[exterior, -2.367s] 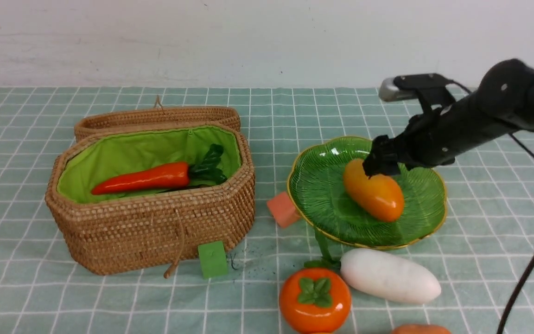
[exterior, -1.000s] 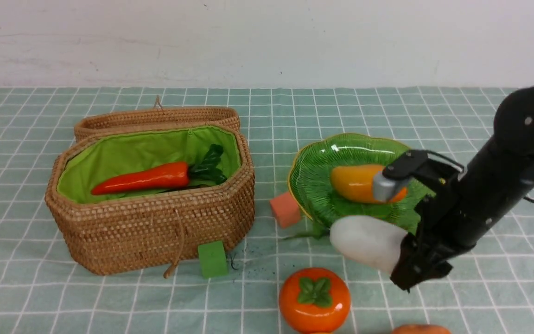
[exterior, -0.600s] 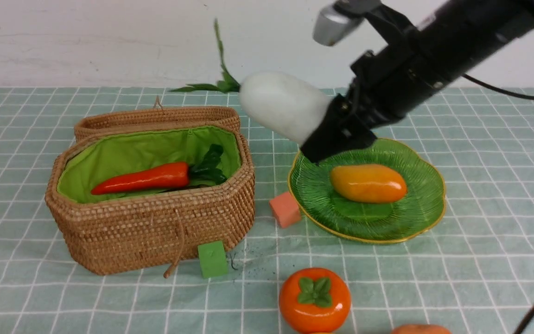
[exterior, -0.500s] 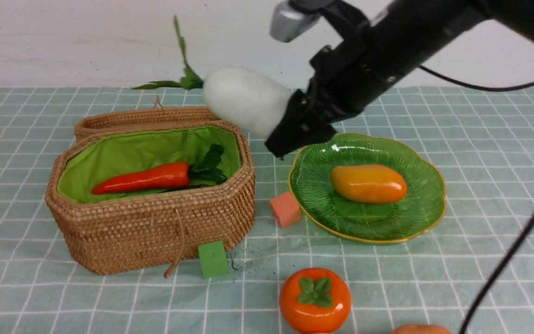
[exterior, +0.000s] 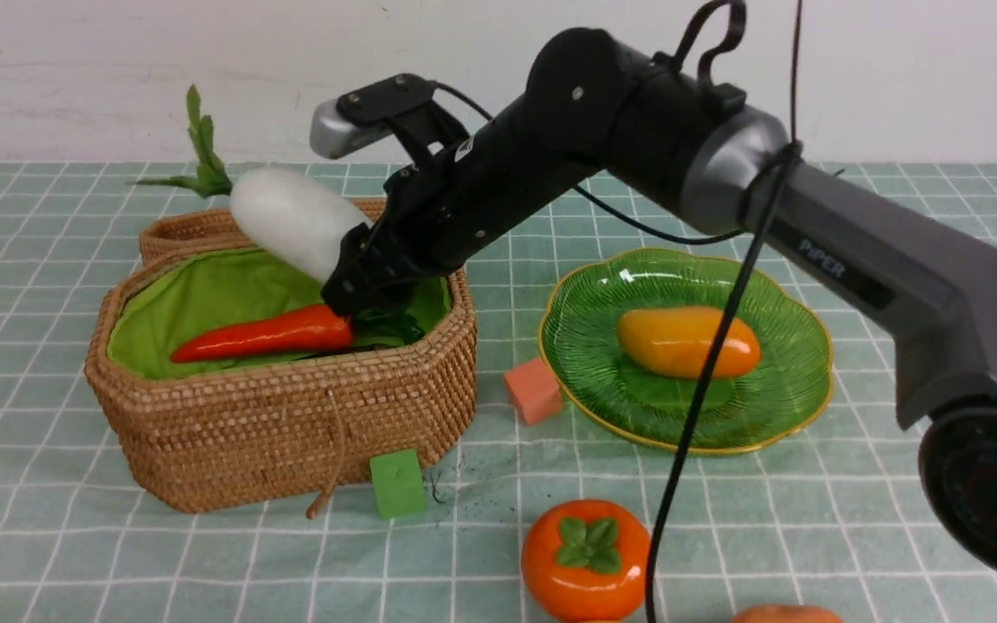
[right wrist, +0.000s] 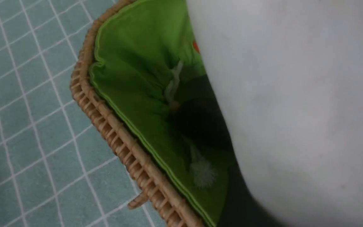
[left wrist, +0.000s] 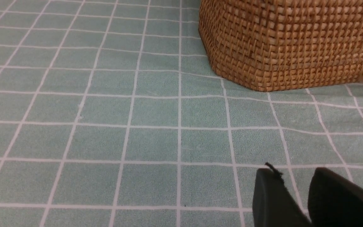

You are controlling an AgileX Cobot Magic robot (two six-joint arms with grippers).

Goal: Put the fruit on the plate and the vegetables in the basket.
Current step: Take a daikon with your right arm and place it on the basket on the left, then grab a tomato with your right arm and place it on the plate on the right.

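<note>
1. The radish (exterior: 291, 221) is up in the air and tilted, leafy end pointing up and away. It hangs right over the open basket (exterior: 291, 424), and in the right wrist view its white body fills most of the shot.
2. The right gripper (exterior: 350, 275) is clamped on its lower end, with the arm reaching across from the right.
3. In the basket, the carrot (exterior: 265, 336) lies on the lime lining, just under that gripper.
4. The mango (exterior: 689, 342) sits on the plate (exterior: 775, 407), right of the basket.
5. The persimmon (exterior: 587, 558) and potato (exterior: 784, 614) are on the checked cloth (exterior: 897, 216) up front; the potato is mostly cut off.
6. A pink cube (exterior: 531, 391) sits between basket and plate, and a green cube (exterior: 396, 483) sits just in front of the basket.
7. The left gripper (left wrist: 298, 195) is low over bare cloth near a basket corner, jaws only slightly apart, holding nothing.
</note>
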